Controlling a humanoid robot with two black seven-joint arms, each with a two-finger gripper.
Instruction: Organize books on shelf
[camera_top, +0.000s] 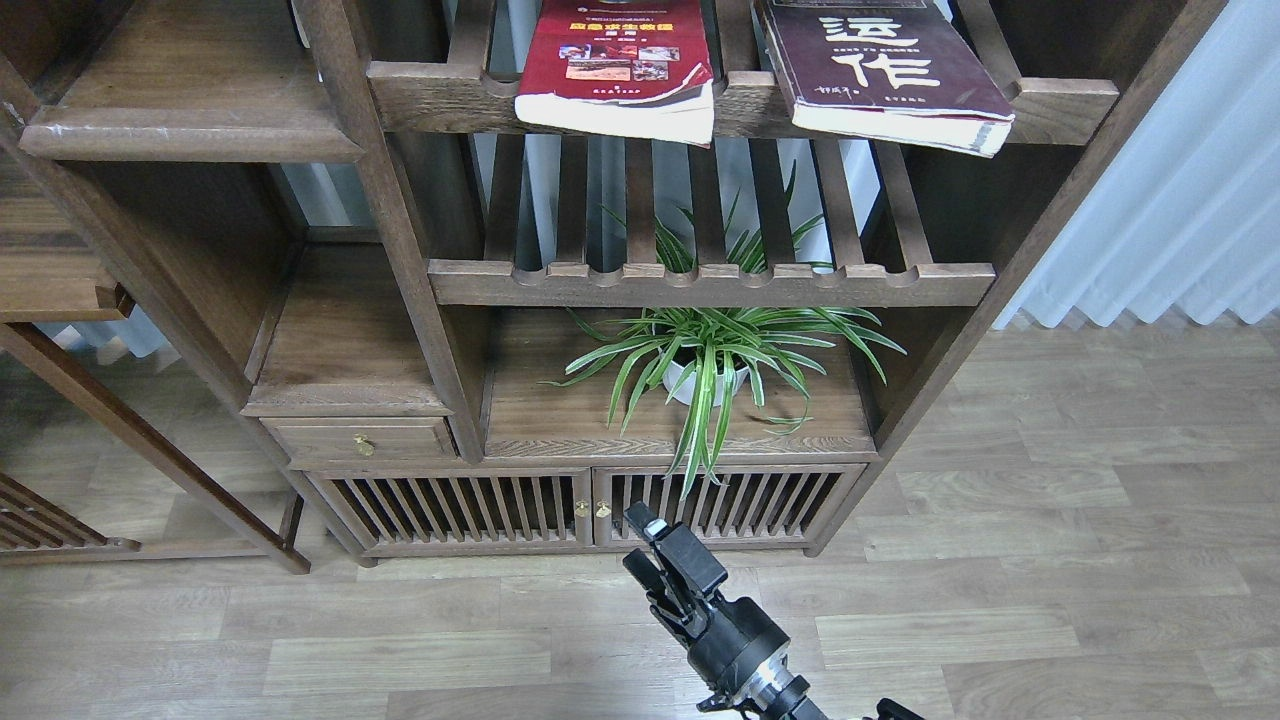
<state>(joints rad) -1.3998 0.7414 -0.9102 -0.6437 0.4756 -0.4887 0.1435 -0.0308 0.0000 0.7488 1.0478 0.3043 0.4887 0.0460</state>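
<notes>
The bright red book (618, 62) lies flat on the top slatted rack, its pale page edge hanging over the front rail. The dark maroon book (885, 70) with big white characters lies to its right on the same rack, also overhanging. The pale lavender-white book is out of view. The solid dark wood shelf (190, 105) with a white-scuffed front edge is at the upper left and bare. My right gripper (645, 545) is low at the bottom centre, above the floor in front of the cabinet doors, open and empty. My left gripper is not in view.
A second slatted rack (710, 283) sits below the books. A spider plant in a white pot (712, 365) stands on the board beneath it. A small drawer (362, 438) and slatted cabinet doors (590, 508) are lower down. White curtains (1180, 200) hang at the right.
</notes>
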